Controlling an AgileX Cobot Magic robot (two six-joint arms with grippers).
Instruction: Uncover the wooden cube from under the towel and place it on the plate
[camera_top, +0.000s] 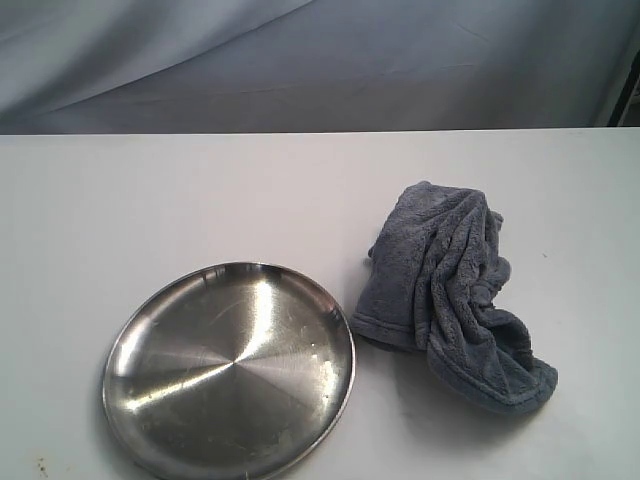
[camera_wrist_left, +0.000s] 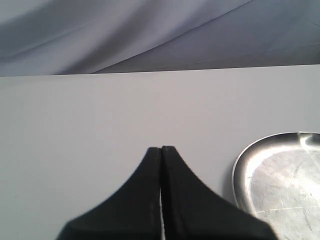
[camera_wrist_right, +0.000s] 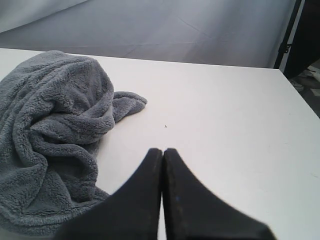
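I see my left gripper (camera_wrist_left: 161, 149): matte black, two smooth curved halves tapering to a narrow tip. Same black flared shape on my right gripper (camera_wrist_right: 163, 150).

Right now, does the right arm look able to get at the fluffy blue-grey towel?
Probably yes. The fluffy blue-grey towel lies bunched on the white table close beside the shut right pincer, with only tabletop showing between them. The pincer must open first.

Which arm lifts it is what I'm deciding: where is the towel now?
In the exterior view the towel lies bunched on the white table, right of centre, its hem close beside the right rim of the plate.
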